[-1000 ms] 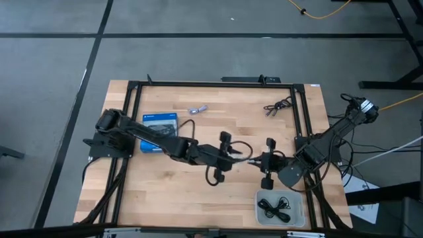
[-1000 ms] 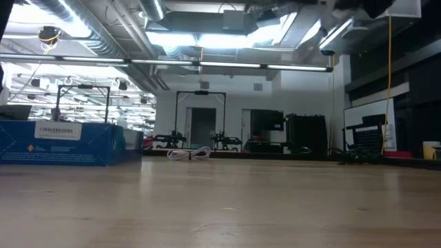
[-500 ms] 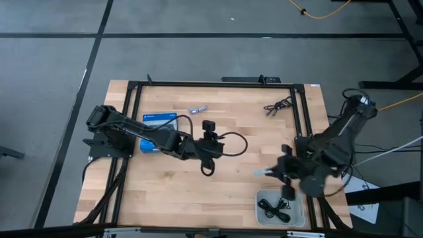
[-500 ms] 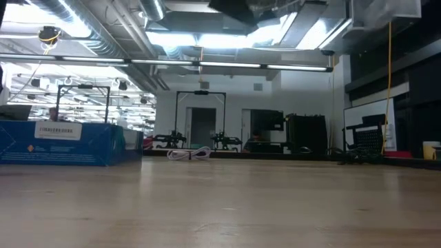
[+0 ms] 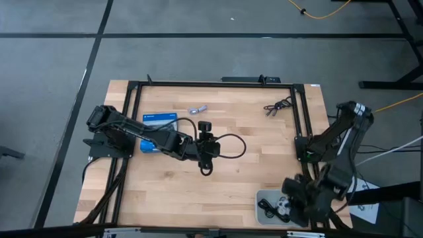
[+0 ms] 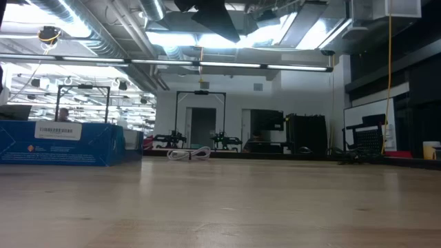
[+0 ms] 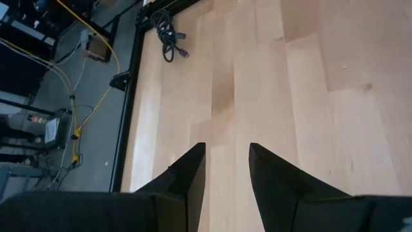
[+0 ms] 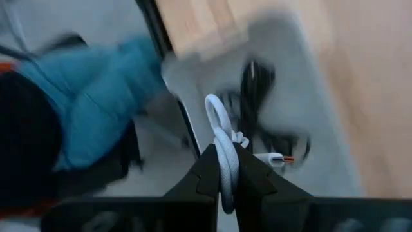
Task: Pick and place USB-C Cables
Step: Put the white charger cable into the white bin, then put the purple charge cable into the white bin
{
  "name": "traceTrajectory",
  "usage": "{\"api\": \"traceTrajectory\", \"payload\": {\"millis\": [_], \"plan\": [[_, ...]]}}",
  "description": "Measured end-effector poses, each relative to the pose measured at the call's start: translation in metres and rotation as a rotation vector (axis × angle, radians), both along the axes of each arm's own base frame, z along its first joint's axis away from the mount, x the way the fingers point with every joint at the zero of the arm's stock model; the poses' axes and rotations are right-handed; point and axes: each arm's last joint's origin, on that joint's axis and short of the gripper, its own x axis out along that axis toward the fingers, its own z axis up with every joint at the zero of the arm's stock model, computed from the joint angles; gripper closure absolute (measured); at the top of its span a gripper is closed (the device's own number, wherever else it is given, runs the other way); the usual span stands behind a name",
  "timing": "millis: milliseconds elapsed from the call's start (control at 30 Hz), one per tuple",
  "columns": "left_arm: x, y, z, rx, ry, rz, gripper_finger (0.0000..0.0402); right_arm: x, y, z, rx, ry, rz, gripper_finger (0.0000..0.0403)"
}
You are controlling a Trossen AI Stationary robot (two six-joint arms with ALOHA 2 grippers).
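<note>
Dangling from the right gripper [image 8: 223,169], a white cable [image 8: 219,122] is pinched between the two nearly closed fingers, its loop sticking out past the tips. Just beyond those tips sits the grey tray [image 8: 322,96], with a black cable [image 8: 257,87] already lying in it; from above, the right gripper [image 5: 291,196] hovers over that tray [image 5: 264,198] at the table's near right corner.

Farther off, the left gripper [image 7: 226,169] hangs over bare wood mid-table with its jaws spread and nothing between them. Ahead of them, well apart, a black cable bundle [image 7: 168,29] lies by the table's edge rail; from overhead it sits at the far right [image 5: 277,106]. A pale cable [image 5: 197,110] rests just beside the blue box [image 5: 158,123], behind the left arm.

Risk, as I judge it: the gripper sits close to the tray's edge, so letting go now could drape the loop over the rim or drop it off the table. The stiff coil could also snag on a finger as the jaws part.
</note>
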Motion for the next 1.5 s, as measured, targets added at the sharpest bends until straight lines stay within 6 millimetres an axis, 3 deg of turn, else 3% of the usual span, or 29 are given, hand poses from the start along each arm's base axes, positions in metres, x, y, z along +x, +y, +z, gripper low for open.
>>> {"api": "traceTrajectory", "payload": {"millis": [167, 267, 367, 600, 967, 1267, 1367, 1500], "plan": [[0.001, 0.002, 0.000, 0.002, -0.005, 0.008, 0.0290, 0.000, 0.019, -0.027, -0.011, 0.209, -0.040, 0.0381], [0.001, 0.003, 0.000, 0.001, -0.010, 0.010, 0.0290, 0.001, 0.023, -0.034, -0.020, 0.246, -0.056, 0.0381], [0.002, 0.004, 0.000, 0.001, -0.009, 0.014, 0.0290, 0.005, 0.024, -0.037, -0.020, 0.248, -0.066, 0.0371], [0.002, 0.007, 0.000, 0.001, -0.009, 0.021, 0.0290, 0.012, 0.020, -0.039, -0.027, 0.249, -0.083, 0.0290], [0.002, 0.008, 0.000, 0.055, 0.013, 0.025, 0.0290, 0.016, 0.016, -0.036, 0.046, 0.365, -0.066, 0.0280], [-0.003, 0.020, -0.002, 0.145, 0.091, 0.078, 0.0290, 0.031, -0.018, -0.013, 0.085, 0.287, -0.133, 0.0287], [-0.008, 0.035, -0.004, 0.118, 0.155, 0.099, 0.0290, 0.033, -0.039, -0.005, -0.008, 0.206, -0.176, 0.0287], [-0.017, 0.064, -0.004, 0.029, 0.243, 0.155, 0.0290, 0.033, -0.076, 0.003, -0.275, 0.075, -0.323, 0.0287]]}}
